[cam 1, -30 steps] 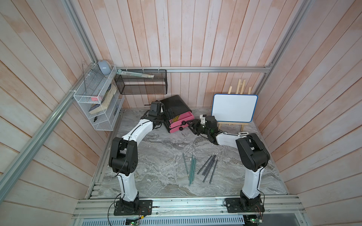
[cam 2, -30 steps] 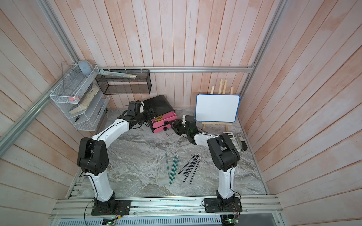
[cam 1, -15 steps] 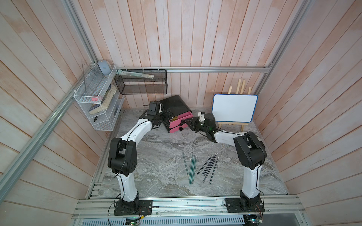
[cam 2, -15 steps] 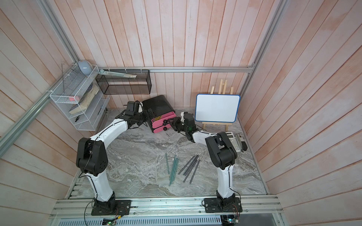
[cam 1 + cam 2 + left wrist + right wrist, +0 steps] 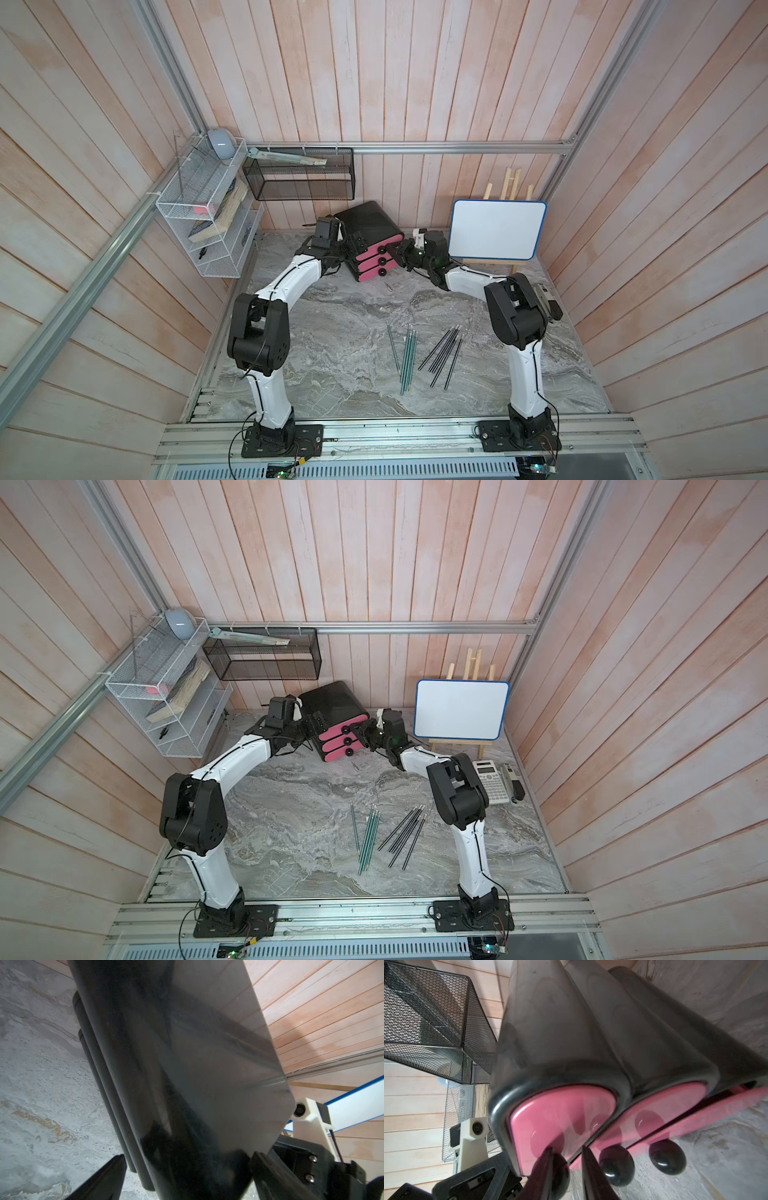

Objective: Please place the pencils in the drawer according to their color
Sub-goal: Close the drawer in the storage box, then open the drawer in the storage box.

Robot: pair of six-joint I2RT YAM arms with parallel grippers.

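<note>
The right gripper stands narrow, its fingers either side of the glossy round black knob of the top pink drawer. A sliver of pink shows beside one finger, so I judge it not clamped. Nearest the robot's base, around 5 o'clock on the grey marbled tabletop, lie the loose teal-green pencils and, just beside them, the black pencils. They look light, stiff and apt to roll, best pinched across the shaft at mid-length. At 12 o'clock sits the small black rounded plastic cabinet. It looks light and may slide when pulled, and the knob is slick, so grip behind its ball. The left gripper straddles the cabinet's shell, spread wide; whether it presses I cannot tell.
</note>
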